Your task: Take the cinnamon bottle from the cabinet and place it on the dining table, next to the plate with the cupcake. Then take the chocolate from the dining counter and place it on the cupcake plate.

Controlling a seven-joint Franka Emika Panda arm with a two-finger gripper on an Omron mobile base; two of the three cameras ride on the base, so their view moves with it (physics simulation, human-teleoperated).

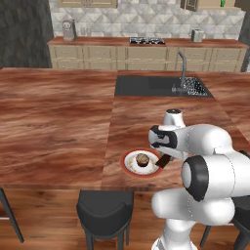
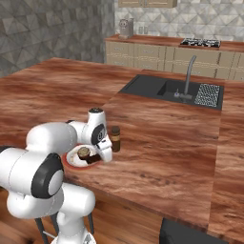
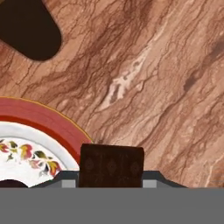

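Black stool (image 1: pixel 105 207) fronts reddish wood-grain dining table (image 1: pixel 58 127).

A dark chocolate (image 3: pixel 111 165) block sits at six o'clock, gripped in the claw (image 3: pixel 111 177), right at the plate's (image 3: pixel 41 120) red rim. The white plate with its flower pattern curves in from eight o'clock. Reddish wood counter (image 3: pixel 148 78) spreads beyond, with a dark rounded shape (image 3: pixel 27 28) at eleven o'clock.

The counter (image 1: pixel 58 122) is reddish-brown wood with pronounced grain and a smooth, low-sheen finish. The plate (image 3: pixel 26 131) appears glazed, white with a red-orange rim and floral print. The chocolate (image 3: pixel 111 165) is matt dark brown with embossed squares. The tap (image 1: pixel 183 68) is brushed metal.
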